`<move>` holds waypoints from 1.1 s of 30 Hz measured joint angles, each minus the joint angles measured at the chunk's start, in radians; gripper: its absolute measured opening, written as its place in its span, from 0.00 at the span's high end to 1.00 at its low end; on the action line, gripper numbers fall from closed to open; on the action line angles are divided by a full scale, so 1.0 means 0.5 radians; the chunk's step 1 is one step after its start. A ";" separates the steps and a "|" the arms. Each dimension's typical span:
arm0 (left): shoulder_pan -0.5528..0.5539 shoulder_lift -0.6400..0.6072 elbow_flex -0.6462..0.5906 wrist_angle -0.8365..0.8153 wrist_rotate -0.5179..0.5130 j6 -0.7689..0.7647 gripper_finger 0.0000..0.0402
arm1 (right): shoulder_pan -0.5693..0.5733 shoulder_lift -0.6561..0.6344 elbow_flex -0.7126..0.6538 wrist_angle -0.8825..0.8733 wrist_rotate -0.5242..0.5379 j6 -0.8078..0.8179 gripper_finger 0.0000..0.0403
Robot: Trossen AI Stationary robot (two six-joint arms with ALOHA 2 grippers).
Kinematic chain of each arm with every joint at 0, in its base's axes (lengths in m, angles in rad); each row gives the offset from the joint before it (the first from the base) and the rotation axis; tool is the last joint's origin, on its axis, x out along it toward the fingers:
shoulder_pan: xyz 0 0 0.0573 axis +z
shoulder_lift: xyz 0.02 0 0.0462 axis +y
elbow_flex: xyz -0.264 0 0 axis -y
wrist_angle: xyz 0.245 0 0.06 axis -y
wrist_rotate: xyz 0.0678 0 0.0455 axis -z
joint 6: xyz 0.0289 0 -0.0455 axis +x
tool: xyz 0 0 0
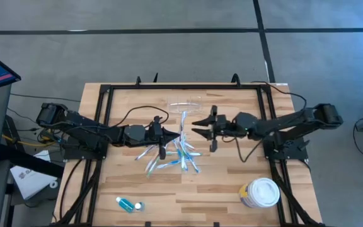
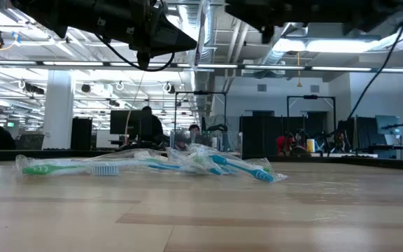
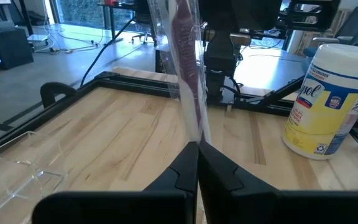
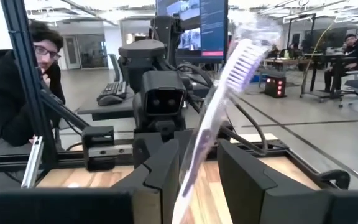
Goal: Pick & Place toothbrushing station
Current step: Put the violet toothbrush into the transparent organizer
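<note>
Holding a wrapped toothbrush (image 3: 188,68) upright, the left gripper (image 3: 197,163) has its fingers pressed together on the lower end of the clear wrapper, above the middle of the table (image 1: 225,189). The right gripper (image 1: 201,127) faces it from the other side with its fingers spread apart — in the right wrist view the purple-bristled brush stands in the gap between them, and whether they touch it cannot be told.

Below the two grippers lies a loose pile of wrapped toothbrushes (image 1: 172,157), teal and blue, near the table's centre. The toothbrushing station (image 1: 185,103), a clear plastic holder, sits near the far edge of the table, behind the grippers and apart from the pile. A white-lidded wipes tub (image 1: 260,193) stands at the near right corner — a small blue bottle (image 1: 128,203) lies by the near edge.
</note>
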 joint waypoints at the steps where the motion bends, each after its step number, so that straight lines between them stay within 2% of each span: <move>1: 0.000 0.000 0.000 0.000 0.000 0.000 1.00 | -0.012 0.036 0.035 -0.002 -0.028 0.000 0.74; 5: 0.000 0.000 0.000 -0.002 -0.001 0.000 1.00 | -0.061 0.116 0.136 0.004 -0.210 0.020 0.74; 12: -0.021 0.000 0.000 -0.003 -0.003 0.048 1.00 | -0.125 0.171 0.199 -0.004 -0.233 0.088 0.74; 18: -0.021 0.000 0.000 0.000 -0.003 0.052 1.00 | -0.133 0.208 0.246 0.004 -0.416 0.105 0.74; 27: -0.021 0.000 0.000 0.013 -0.003 0.051 1.00 | -0.133 0.401 0.390 0.004 -0.430 0.105 0.74; 33: -0.021 0.000 0.000 0.012 -0.003 0.051 1.00 | -0.164 0.401 0.425 -0.011 -0.436 0.098 0.74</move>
